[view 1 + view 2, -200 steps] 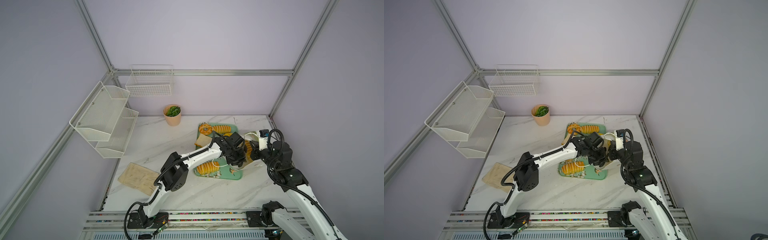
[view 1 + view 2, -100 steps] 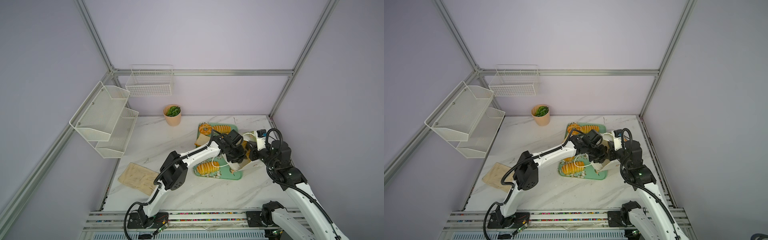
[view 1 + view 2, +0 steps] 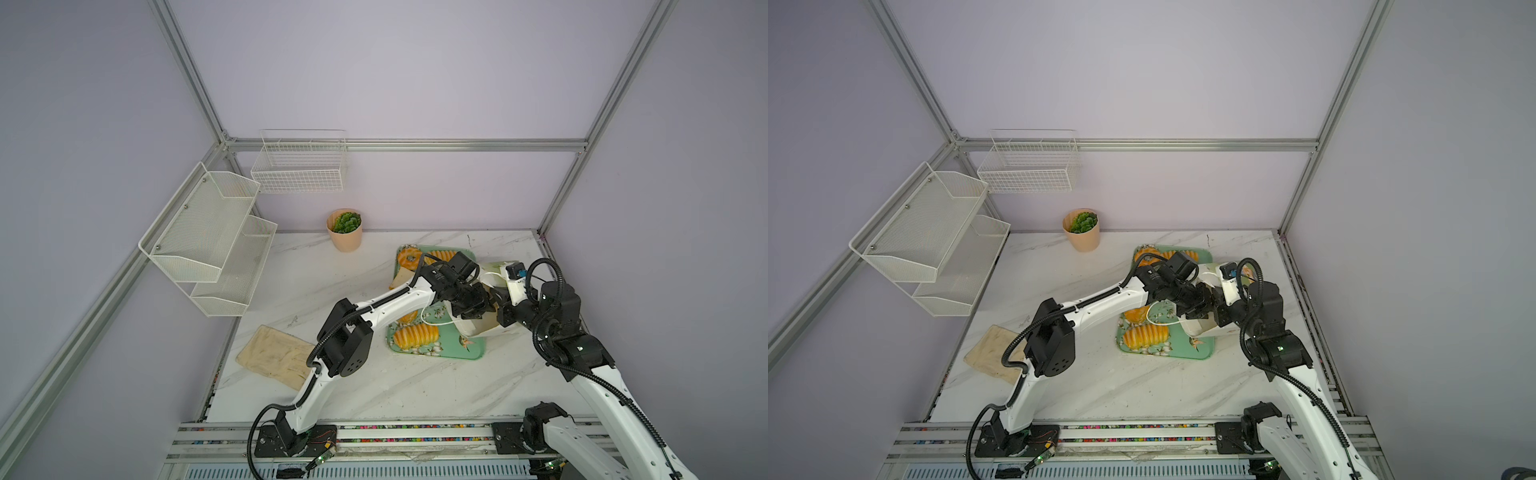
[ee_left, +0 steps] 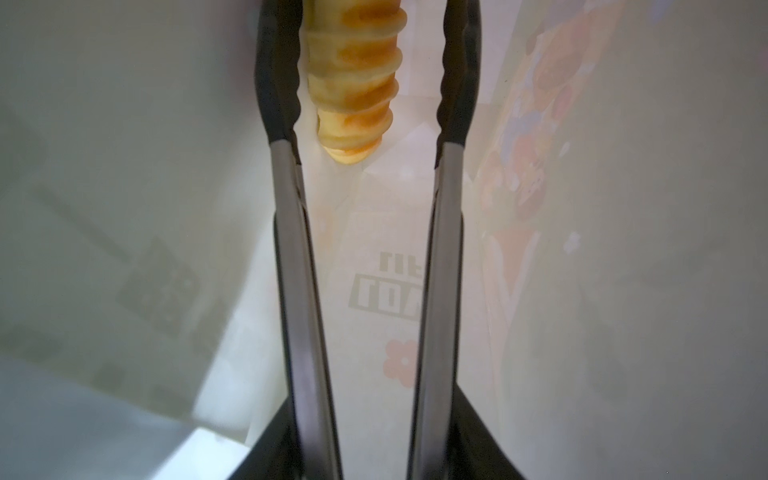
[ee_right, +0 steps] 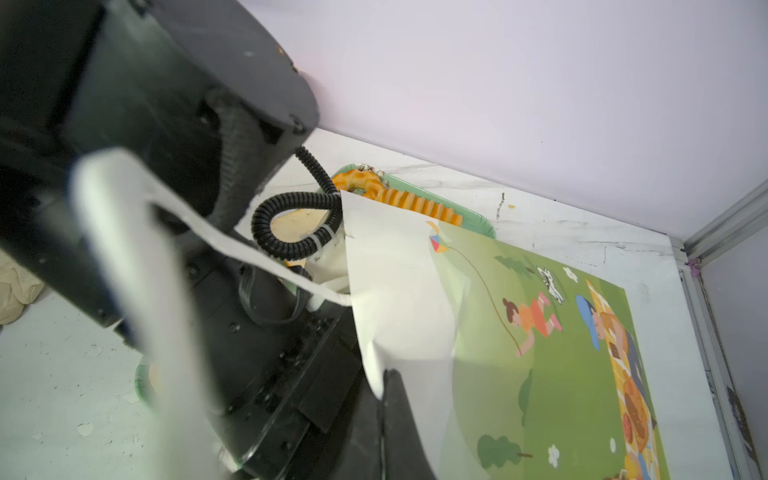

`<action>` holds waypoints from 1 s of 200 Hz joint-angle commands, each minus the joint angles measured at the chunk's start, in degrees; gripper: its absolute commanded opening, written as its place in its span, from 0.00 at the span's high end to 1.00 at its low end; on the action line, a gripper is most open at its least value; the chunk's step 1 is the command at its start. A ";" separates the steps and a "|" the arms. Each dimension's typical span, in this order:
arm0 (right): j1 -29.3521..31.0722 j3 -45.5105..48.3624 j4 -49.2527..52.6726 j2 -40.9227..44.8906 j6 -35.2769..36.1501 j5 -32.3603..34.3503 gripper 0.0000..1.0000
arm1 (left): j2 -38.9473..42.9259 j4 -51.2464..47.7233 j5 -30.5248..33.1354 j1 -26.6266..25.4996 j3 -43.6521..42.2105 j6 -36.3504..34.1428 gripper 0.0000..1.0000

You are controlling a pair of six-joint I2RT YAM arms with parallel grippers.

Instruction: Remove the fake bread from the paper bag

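Note:
The paper bag [image 3: 473,329] [image 3: 1198,328] lies tipped over the green tray [image 3: 473,354], its picnic print showing in the right wrist view [image 5: 540,332]. My right gripper [image 3: 498,300] [image 5: 384,380] is shut on the bag's rim. My left gripper [image 3: 478,305] [image 4: 376,449] is shut on metal tongs [image 4: 291,249] that reach inside the bag. A ridged, pointed piece of fake bread [image 4: 353,83] lies between the black tong tips, against one tip and apart from the other. On the tray lie a ridged loaf [image 3: 415,336], a donut [image 3: 408,258], another loaf [image 3: 442,254] and a toast slice [image 3: 401,279].
A peach plant pot [image 3: 344,230] stands at the back. A beige cloth [image 3: 274,357] lies at the front left. White wire shelves [image 3: 208,237] and a wire basket [image 3: 299,166] hang on the left and back walls. The bag's cord handle [image 5: 124,249] crosses the right wrist view.
The left wrist has shifted slightly towards the back with the tongs still inside the bag. The right gripper keeps its hold on the rim and has barely moved.

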State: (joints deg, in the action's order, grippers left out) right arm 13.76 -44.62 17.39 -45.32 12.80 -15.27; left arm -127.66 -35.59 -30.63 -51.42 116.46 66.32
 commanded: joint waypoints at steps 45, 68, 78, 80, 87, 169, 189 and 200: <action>0.05 -1.55 1.34 3.28 3.97 1.62 1.00 | 3.07 3.42 -0.56 1.25 -3.68 -6.97 0.85; 0.08 -0.99 1.16 4.00 4.08 4.14 1.00 | 8.02 3.95 0.94 2.09 -8.62 -9.34 0.99; 0.11 -0.99 1.41 4.01 4.39 5.12 1.00 | 10.34 4.40 1.19 2.52 -11.22 -9.93 1.00; 0.08 -0.99 1.46 3.97 4.46 5.26 1.00 | 10.79 4.50 1.25 2.61 -11.71 -10.02 1.00; 0.09 -0.99 1.60 4.00 4.60 5.92 1.00 | 12.43 5.01 1.28 2.93 -13.71 -10.20 1.00; 0.11 -1.32 1.25 3.43 3.11 12.38 1.00 | 23.96 6.10 -0.66 5.07 -24.05 -12.93 1.00; 0.06 -1.78 0.99 2.46 1.81 14.65 1.00 | 24.97 5.47 -1.32 5.14 -24.11 -13.62 1.00; 0.06 -1.79 0.74 2.10 1.62 15.12 1.00 | 25.44 5.12 -1.90 5.18 -23.96 -14.07 1.00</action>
State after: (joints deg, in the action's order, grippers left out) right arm 13.87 -45.01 18.48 -42.39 15.66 -3.66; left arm -105.82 -32.40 -30.52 -46.52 93.82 55.37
